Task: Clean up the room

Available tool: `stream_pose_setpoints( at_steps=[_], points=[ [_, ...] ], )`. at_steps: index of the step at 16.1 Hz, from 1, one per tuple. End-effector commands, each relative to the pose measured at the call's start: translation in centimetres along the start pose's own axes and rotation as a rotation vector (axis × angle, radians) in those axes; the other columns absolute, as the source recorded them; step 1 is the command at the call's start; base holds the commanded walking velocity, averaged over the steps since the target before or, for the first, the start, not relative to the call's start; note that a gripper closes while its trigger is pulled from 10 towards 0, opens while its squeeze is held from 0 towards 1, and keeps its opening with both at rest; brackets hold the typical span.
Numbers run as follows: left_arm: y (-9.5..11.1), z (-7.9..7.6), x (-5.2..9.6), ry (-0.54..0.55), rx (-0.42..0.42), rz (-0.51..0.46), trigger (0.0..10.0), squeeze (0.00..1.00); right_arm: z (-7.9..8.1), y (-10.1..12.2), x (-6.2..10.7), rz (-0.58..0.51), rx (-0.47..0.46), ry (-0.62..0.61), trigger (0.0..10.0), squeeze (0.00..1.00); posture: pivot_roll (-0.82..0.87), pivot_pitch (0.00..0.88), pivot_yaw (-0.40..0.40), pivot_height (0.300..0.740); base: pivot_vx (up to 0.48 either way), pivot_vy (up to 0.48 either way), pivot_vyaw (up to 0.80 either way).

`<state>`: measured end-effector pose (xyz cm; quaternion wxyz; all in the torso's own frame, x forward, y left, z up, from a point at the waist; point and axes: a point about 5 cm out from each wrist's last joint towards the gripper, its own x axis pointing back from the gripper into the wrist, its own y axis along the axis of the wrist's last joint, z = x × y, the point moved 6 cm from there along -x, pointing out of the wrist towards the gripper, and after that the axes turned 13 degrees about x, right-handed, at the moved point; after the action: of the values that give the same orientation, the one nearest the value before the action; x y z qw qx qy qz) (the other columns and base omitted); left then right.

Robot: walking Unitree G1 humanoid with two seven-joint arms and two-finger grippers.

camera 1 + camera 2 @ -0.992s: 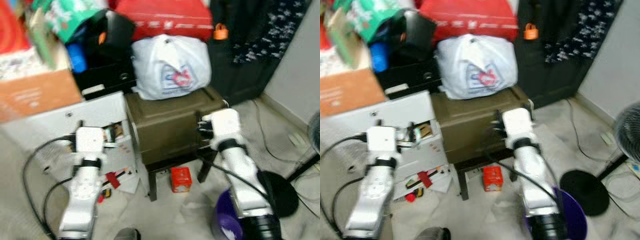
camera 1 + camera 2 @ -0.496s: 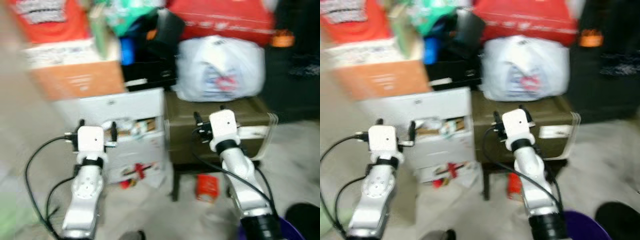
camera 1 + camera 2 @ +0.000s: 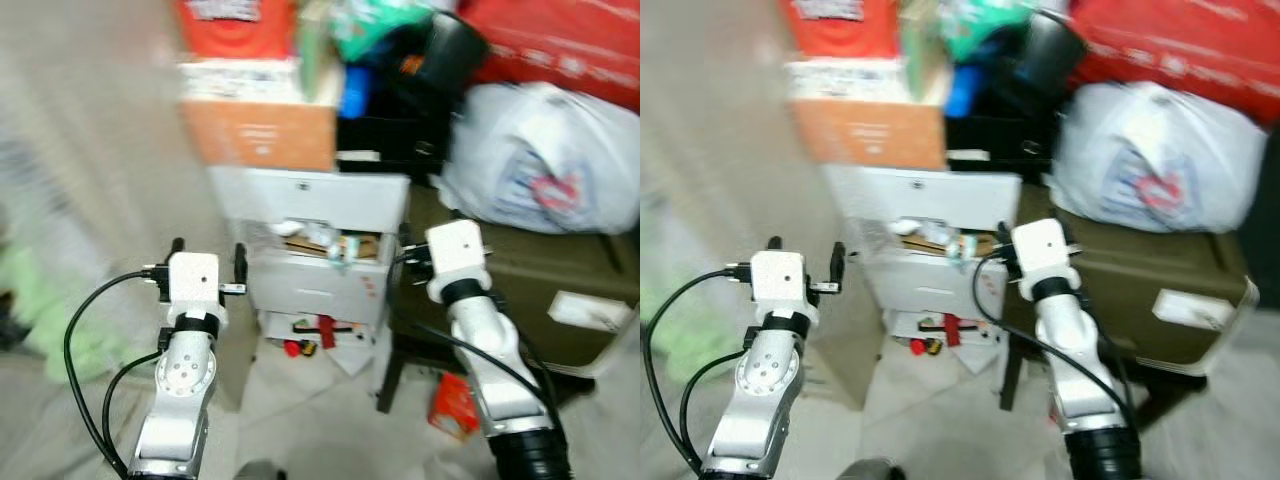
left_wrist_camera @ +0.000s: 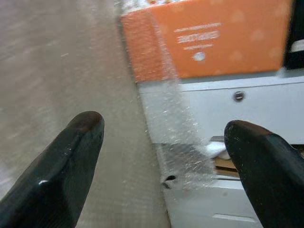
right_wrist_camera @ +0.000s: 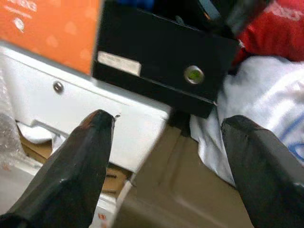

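Observation:
My left gripper [image 3: 208,250] is held out low and open, nothing between its fingers [image 4: 71,152], in front of a blurred beige surface beside a white drawer unit [image 3: 325,200]. My right gripper [image 5: 164,142] is also open and holds nothing; it points at the drawer unit and a black box [image 5: 156,57] on top of it. The unit's upper drawer [image 3: 320,243] hangs open with paper and small items inside. Red scraps and papers [image 3: 320,332] lie on the floor below it. A small red box [image 3: 452,405] lies under a dark olive chest [image 3: 545,285].
An orange cardboard box [image 3: 262,132] sits on the drawer unit with red and green things piled above. A white plastic bag [image 3: 545,165] rests on the olive chest, under a red bag [image 3: 590,50]. Something green and blurred [image 3: 45,310] lies at the far left.
The whole picture has slid right, so the camera has turned left. Both arms keep the same pose, with grippers open as before.

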<state>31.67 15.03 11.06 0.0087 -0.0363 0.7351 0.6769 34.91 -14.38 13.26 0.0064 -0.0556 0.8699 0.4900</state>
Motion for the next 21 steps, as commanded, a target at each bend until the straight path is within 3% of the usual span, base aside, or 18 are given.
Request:
stream_pose_setpoints(
  at_steps=[1,21],
  points=[
    [0.1,0.6,0.14,0.01,-0.012,0.001,10.0,0.0,0.82,0.73,-0.12,-0.02,-0.014,0.021,10.0,0.0,-0.09,0.0,0.021,0.74,0.0,0.0,0.8],
    [-0.07,0.29,-0.09,-0.005,-0.004,0.01,10.0,0.0,0.89,0.71,-0.37,-0.019,-0.015,0.017,10.0,0.0,-0.09,0.0,0.019,0.74,0.0,0.0,0.8]
  ],
)
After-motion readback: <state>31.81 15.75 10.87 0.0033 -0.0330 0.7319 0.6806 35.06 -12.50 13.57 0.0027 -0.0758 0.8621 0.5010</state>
